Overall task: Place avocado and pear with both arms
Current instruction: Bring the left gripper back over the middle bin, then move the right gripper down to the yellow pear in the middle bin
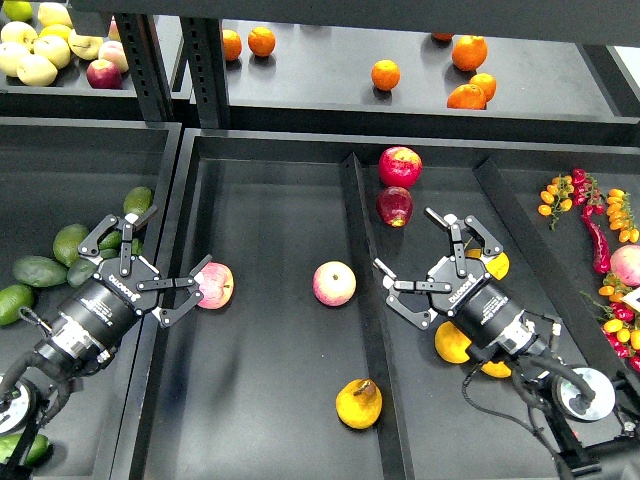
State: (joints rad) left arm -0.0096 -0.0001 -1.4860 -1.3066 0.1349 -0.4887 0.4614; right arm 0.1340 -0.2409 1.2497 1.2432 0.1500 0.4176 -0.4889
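Observation:
The pear (358, 402), golden yellow with a brown stem, lies in the middle bin near its front. Several dark green avocados lie in the left bin; one avocado (70, 242) sits just left of my left gripper, and another (137, 200) lies by its upper finger. My left gripper (178, 238) is open and empty, over the wall between the left and middle bins. My right gripper (405, 240) is open and empty over the right bin, up and to the right of the pear.
Pink-red apples lie in the middle bin, one (213, 285) at my left gripper's lower fingertip and one (334, 283) in the centre. Two red apples (400, 166) lie behind. Yellow-orange fruit (453, 345) lies under my right arm. Oranges (385, 74) sit on the back shelf. Chillies (597, 240) lie far right.

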